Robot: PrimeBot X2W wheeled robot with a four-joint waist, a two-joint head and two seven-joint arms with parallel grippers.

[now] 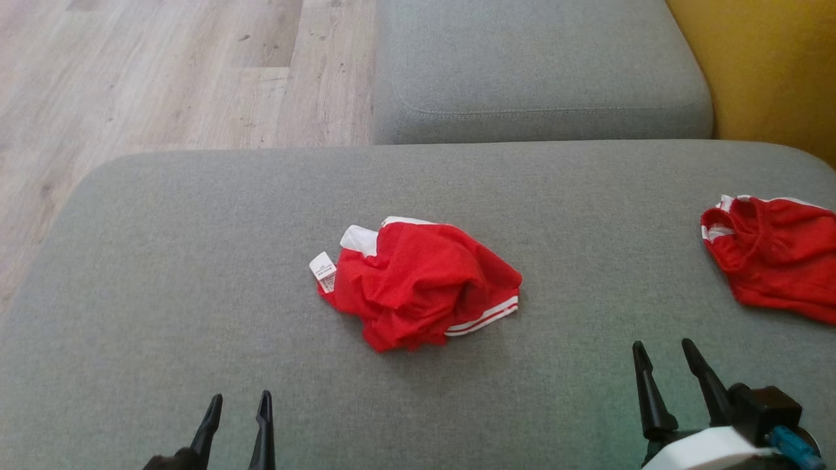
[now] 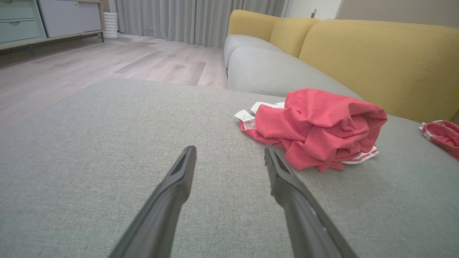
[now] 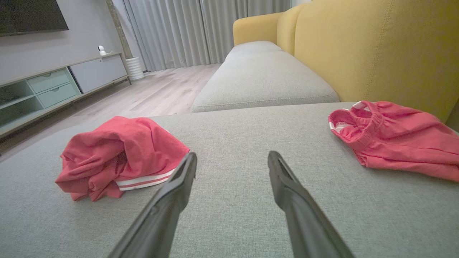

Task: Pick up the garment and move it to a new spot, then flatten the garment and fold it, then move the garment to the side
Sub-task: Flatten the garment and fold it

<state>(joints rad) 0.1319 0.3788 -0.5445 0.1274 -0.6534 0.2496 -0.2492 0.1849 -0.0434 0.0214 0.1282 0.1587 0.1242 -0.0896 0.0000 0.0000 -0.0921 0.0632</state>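
A crumpled red garment [image 1: 421, 284] with white striped trim and a white label lies bunched in the middle of the grey sofa seat [image 1: 163, 274]. The left wrist view has this garment [image 2: 315, 127] ahead and to the right, the right wrist view has the garment [image 3: 118, 154] ahead and to the left. My left gripper [image 1: 240, 405] stands open at the lower left, short of the garment, with nothing between its fingers. My right gripper [image 1: 663, 356] stands open at the lower right, also empty and apart from the cloth.
A second red garment [image 1: 774, 254] lies at the seat's right edge, by the yellow backrest [image 1: 764, 72]. Another grey seat cushion [image 1: 535, 72] adjoins at the back. Wooden floor [image 1: 163, 72] lies beyond the seat's left edge.
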